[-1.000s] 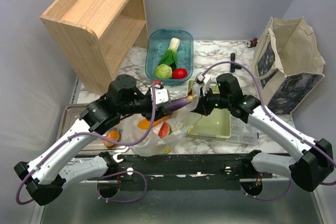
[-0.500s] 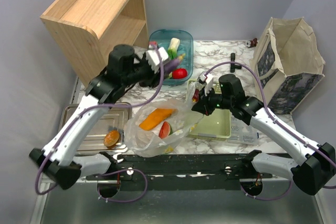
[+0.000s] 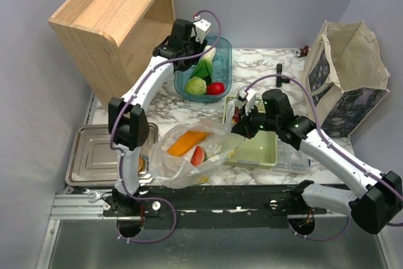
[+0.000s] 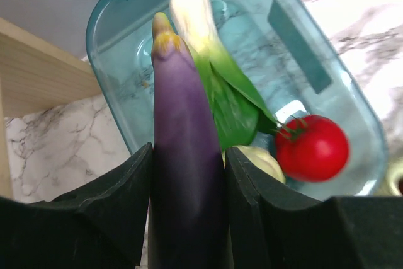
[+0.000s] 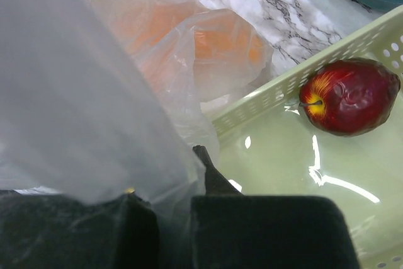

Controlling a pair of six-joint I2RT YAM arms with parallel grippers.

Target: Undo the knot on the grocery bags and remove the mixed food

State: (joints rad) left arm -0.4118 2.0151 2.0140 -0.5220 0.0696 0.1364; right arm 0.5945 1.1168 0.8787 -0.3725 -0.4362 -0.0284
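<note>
By the bench's far edge, the left gripper [image 4: 187, 163] pinches the eggplant [image 4: 181, 92] over a tub [image 4: 296, 42]; the right gripper [image 5: 174, 218] pinches a grocery bag [image 5: 82, 92].

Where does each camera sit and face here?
Top external: above, behind the bases, looking down at the table; both arms show.
Left wrist: on the left gripper, looking into the teal container past the eggplant between its fingers.
Right wrist: on the right gripper, facing the grocery bag and green basket; its fingers show.
Shared: tomato, in top and left wrist.
</note>
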